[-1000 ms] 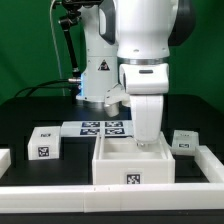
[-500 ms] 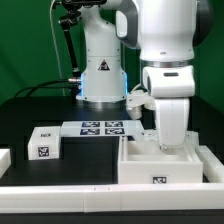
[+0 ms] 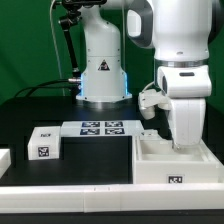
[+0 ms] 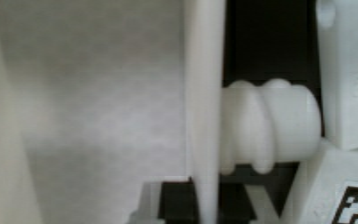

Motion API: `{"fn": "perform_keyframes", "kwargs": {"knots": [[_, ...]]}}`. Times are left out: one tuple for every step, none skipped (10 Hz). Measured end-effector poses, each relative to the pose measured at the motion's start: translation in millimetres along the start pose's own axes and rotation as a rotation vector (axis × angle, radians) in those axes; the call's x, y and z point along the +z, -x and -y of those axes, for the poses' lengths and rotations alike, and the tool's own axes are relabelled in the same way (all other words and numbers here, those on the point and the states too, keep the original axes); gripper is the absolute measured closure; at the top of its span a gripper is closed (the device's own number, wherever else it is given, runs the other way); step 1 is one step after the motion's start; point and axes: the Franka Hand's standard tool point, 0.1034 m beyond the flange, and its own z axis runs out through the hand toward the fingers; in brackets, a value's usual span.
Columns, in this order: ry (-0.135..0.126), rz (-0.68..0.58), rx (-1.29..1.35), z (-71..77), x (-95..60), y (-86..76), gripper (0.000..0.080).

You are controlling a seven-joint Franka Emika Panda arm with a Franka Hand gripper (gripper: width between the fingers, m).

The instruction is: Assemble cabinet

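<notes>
One arm on this table, the big white Panda [image 3: 180, 40], and it towers over the exterior view's right half, wrist pointing straight down. Under it lies the single black table [image 3: 90, 165], with one long white border rail [image 3: 70, 195] running along the near edge. The cabinet box [image 3: 160, 165] comes next in size, and there is just one: an open-topped white box sitting on the table at the exterior view's right, tight against the rail, with one tag [image 3: 176, 180] on its near face. The gripper [image 3: 186, 141] reaches down to the box's back wall, one fingertip inside the box and one behind the wall. The jaws are closed on the wall. The marker board [image 3: 100, 128] lies flat in the middle toward the back, just in front of the robot's base, and I count four printed squares on it. One small cabinet block [image 3: 43, 143] stands alone at the exterior view's left, well apart from the box, with a tag on top and one on its near side. A sliver of one more white piece [image 3: 3, 158] peeks in at the far left edge. In the wrist view, one thin white panel edge [image 4: 202, 100] runs through the picture, one ribbed white knob [image 4: 265, 130] sits right beside it, and one tag corner [image 4: 357, 205] shows too, all blurred.
</notes>
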Motion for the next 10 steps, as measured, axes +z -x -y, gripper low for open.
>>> {"fn": "perform_keyframes", "kwargs": {"knots": [[-0.001, 0.000, 0.001, -0.1, -0.2, 0.5, 0.0762], [-0.002, 0.001, 0.001, -0.2, -0.3, 0.8, 0.0762], [-0.005, 0.003, 0.003, 0.1, -0.6, 2.0, 0.0762], [-0.004, 0.004, 0.011, -0.6, -3.0, 3.0, 0.0674], [0.001, 0.004, 0.021, -1.6, -5.6, 2.9, 0.0534], [0.005, 0.004, 0.024, -2.2, -8.2, 3.2, 0.0399], [0.009, 0.004, 0.026, -3.4, -11.2, 3.5, 0.0399], [0.016, 0.004, 0.037, -3.3, -16.1, 4.2, 0.0215], [0.022, 0.006, 0.052, -0.5, -22.5, 6.5, 0.0085], [0.027, 0.009, 0.061, 3.6, -29.2, 9.5, 0.0085]]}}
